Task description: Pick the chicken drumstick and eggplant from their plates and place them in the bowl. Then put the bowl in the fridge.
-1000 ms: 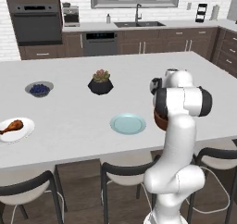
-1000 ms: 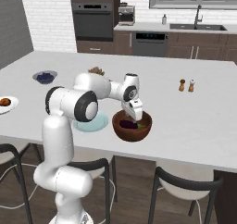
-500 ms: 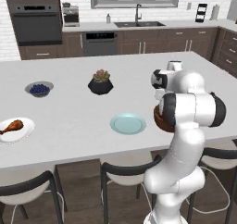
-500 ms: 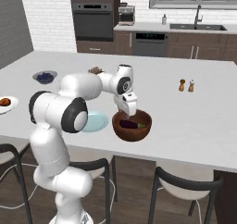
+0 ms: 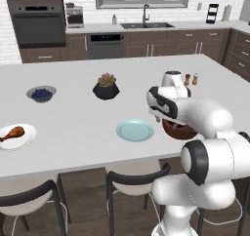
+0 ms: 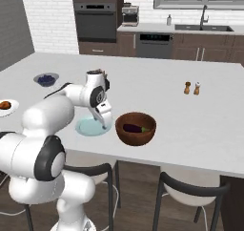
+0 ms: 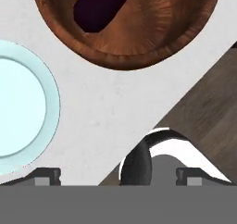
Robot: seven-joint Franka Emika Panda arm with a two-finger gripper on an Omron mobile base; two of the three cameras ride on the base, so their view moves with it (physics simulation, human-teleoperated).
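Over at the far left of the long white surface [image 5: 78,127], the small orange-brown roasted chicken drumstick [image 5: 12,132] lies on its round white plate [image 5: 24,138], thin bone end pointing left, well apart from everything else and waiting its turn, I'd say. Moving right, a small grey bowl of blueberries [image 5: 41,93] and a black faceted plant pot [image 5: 106,89] sit further back, out of the working lane. Next comes the round pale blue plate [image 6: 85,127], bare now, which fits with its food having gone across already. Just above the gap between that plate and the bowl hangs the two-finger gripper [image 6: 103,125], pointing down at the surface; in the hand view its two dark fingertips [image 7: 46,176] stand wide apart at the bottom corners with nothing between them, so it is fully spread and carrying nothing. Right beside it sits the large round reddish-brown wooden bowl [image 6: 136,129], near the front edge of the surface, and inside lies the small dark purple glossy eggplant [image 6: 134,128], resting low against the deep wall where it can't roll out. Further right and back stand two small brown shakers [image 6: 191,88], clear of the action. By my reading, half the loading is done: the drumstick is next, a long reach leftward, and the fridge step comes after.
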